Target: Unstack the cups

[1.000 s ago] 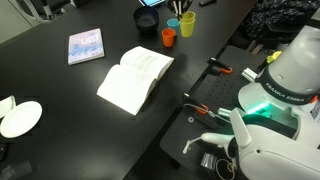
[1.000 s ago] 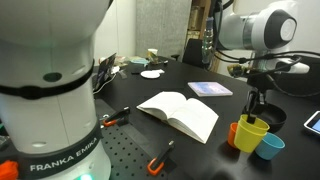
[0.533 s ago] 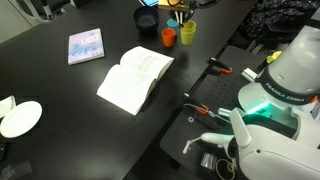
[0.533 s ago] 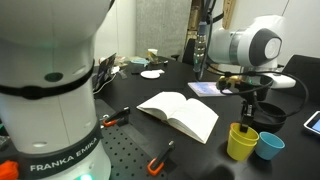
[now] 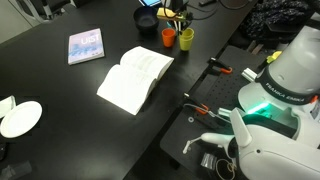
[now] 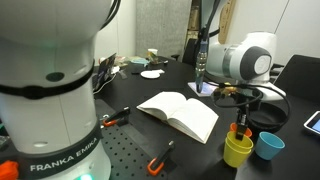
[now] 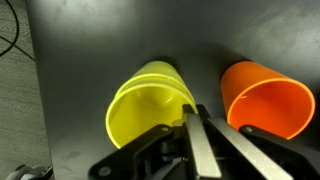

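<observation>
Closest to the lens, at the bottom centre of the wrist view, the gripper [image 7: 192,118] had its fingers drawn nearly together. They appeared to pinch the near wall of the yellow cup [image 7: 145,105] at its rim, one finger inside and one outside. Just right of it, apart and not nested, stood the orange cup [image 7: 265,95], mouth up on the black table [image 7: 70,60].

In an exterior view the robot base [image 6: 50,100] filled the left foreground. At the lower right, the yellow cup [image 6: 237,152] sat under the gripper [image 6: 240,122], and the light blue cup [image 6: 268,146] stood just beside it on the right. A sliver of orange showed behind the fingers. Whether the yellow cup's base touched the table could not be told. The open book [image 6: 180,112] lay in mid-frame, left of the cups. In an exterior view from across the table, the yellow cup [image 5: 186,37] and the orange cup [image 5: 168,38] stood side by side at the top centre, beyond the open book [image 5: 135,80].

The cups were probably very light, thin-walled plastic with a smooth, rather slippery surface. They looked stiff enough to hold their shape but likely to flex under a hard squeeze. The rim wall looked like the sensible place to hold, pinched gently, because the tapered outside gave little purchase. A cup that light could tip or skid on release, so it likely needed to be set down flat before the fingers let go.
</observation>
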`<state>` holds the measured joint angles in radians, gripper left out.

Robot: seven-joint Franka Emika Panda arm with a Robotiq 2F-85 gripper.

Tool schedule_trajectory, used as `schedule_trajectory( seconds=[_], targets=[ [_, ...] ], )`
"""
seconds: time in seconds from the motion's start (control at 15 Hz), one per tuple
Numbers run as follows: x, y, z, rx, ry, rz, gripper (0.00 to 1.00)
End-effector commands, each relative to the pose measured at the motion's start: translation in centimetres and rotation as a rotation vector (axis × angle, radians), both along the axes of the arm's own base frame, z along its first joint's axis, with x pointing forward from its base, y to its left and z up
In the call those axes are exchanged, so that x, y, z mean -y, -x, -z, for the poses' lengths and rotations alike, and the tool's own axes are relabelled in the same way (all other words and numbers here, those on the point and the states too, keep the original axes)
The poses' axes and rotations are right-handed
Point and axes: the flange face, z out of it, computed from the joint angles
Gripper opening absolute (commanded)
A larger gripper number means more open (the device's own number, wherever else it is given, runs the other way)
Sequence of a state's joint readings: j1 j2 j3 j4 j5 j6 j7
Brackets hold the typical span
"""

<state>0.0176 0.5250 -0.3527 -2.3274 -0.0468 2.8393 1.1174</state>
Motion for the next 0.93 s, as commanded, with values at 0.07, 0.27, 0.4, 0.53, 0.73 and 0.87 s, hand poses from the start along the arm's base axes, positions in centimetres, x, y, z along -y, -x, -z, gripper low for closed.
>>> schedule_trajectory(
  seconds=[0.07, 0.27, 0.4, 0.53, 0.73, 0.87],
  targets=[
    [0.6, -1.5, 0.8, 0.035, 0.006, 0.011, 0.11],
    [0.7, -1.9, 1.1, 0.042, 0.011, 0.019, 0.37],
    [0.8, -2.0, 1.1, 0.044, 0.009, 0.027, 0.50],
    [0.8, -1.9, 0.7, 0.040, 0.015, 0.024, 0.66],
    [1.0, -1.8, 0.1, 0.020, 0.025, 0.024, 0.88],
    [1.1, -1.8, 0.0, 0.015, 0.033, 0.023, 0.99]
  ],
)
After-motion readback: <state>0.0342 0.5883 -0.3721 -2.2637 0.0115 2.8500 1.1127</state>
